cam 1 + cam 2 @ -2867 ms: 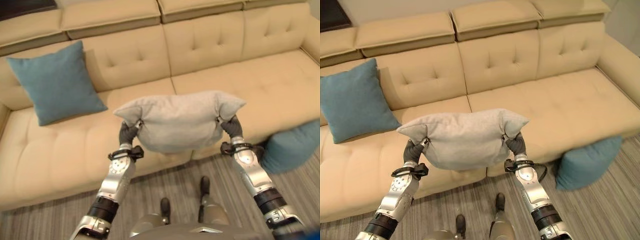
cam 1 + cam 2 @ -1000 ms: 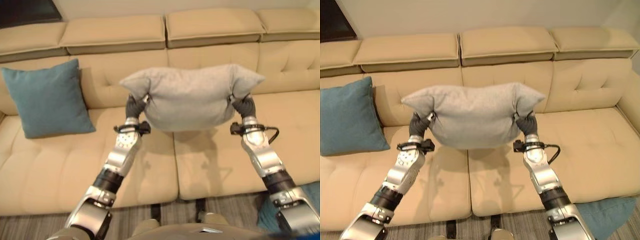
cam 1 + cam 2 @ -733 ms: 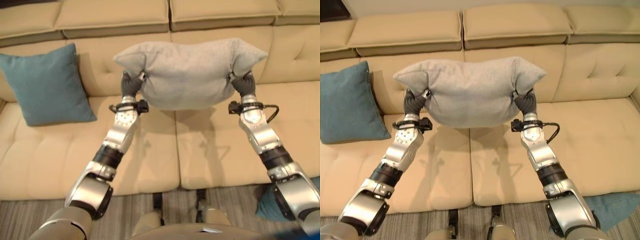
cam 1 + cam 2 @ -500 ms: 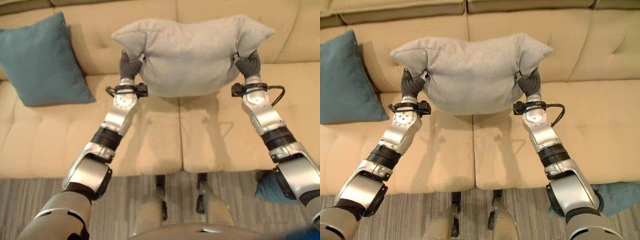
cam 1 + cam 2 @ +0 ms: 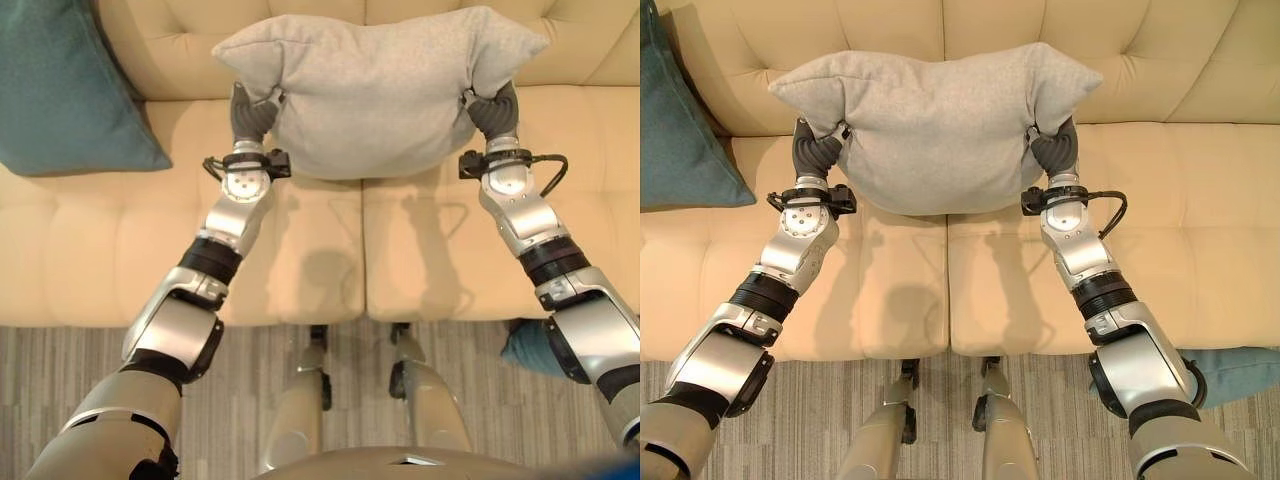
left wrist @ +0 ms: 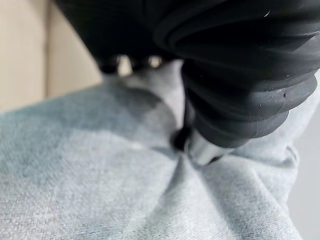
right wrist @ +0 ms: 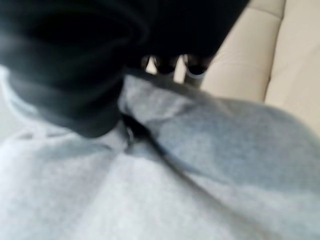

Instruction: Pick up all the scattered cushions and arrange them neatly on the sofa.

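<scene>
A teal cushion [image 5: 1240, 370] is lying on the striped carpet [image 5: 810, 420] against the sofa's front edge, down by the robot's right side. Above the back half of the beige sofa's seat, both arms are reaching forward and holding a grey cushion [image 5: 935, 125] in the air over the seam between two seat pads, its shadow falling on the seat below. The left hand [image 5: 812, 155] is pinching the cushion's left corner, with the cloth bunching around its thumb and fingers in the left wrist view. The right hand [image 5: 1056, 150] is gripping the right corner the same way, its dark-tipped fingers [image 7: 170, 62] curling over the fabric. Farther back, at the sofa's left end, a second teal cushion [image 5: 60, 90] is leaning against the tufted backrest [image 5: 890, 30].
</scene>
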